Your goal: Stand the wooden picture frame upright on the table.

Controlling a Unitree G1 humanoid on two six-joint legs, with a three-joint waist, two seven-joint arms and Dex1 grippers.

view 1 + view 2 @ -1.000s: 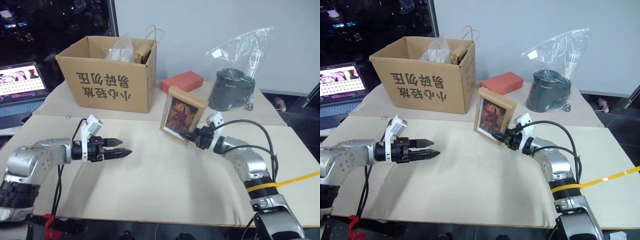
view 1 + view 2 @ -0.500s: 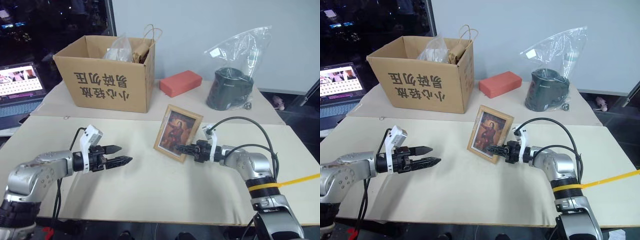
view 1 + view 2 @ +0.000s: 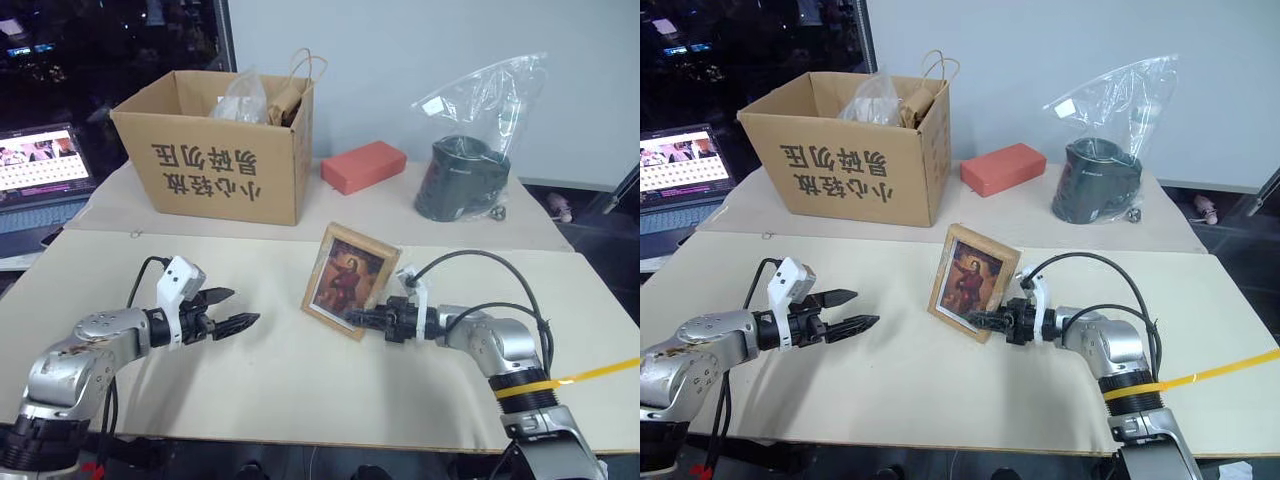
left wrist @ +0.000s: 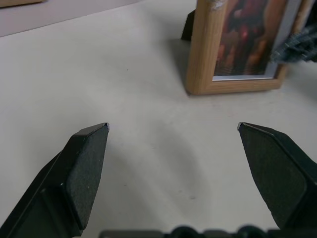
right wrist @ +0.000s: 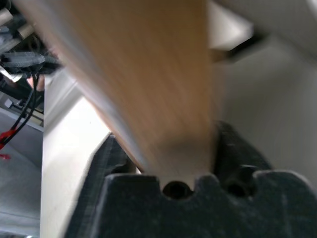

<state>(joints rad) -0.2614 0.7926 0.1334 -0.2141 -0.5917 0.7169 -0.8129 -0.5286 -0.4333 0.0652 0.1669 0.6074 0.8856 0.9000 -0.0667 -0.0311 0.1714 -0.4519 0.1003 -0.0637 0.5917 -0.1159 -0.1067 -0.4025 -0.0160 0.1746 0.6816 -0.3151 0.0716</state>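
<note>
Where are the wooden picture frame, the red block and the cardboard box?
wooden picture frame [image 3: 346,281], left eye view, on its portrait picture.
red block [image 3: 363,166], left eye view, on its top face.
cardboard box [image 3: 205,178], left eye view, on its printed front wall.

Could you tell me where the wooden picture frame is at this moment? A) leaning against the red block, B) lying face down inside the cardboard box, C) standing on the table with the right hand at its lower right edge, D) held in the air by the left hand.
C: the wooden picture frame stands on the table, its wood edge between the fingers of the right hand, while the left hand is open and apart.
</note>
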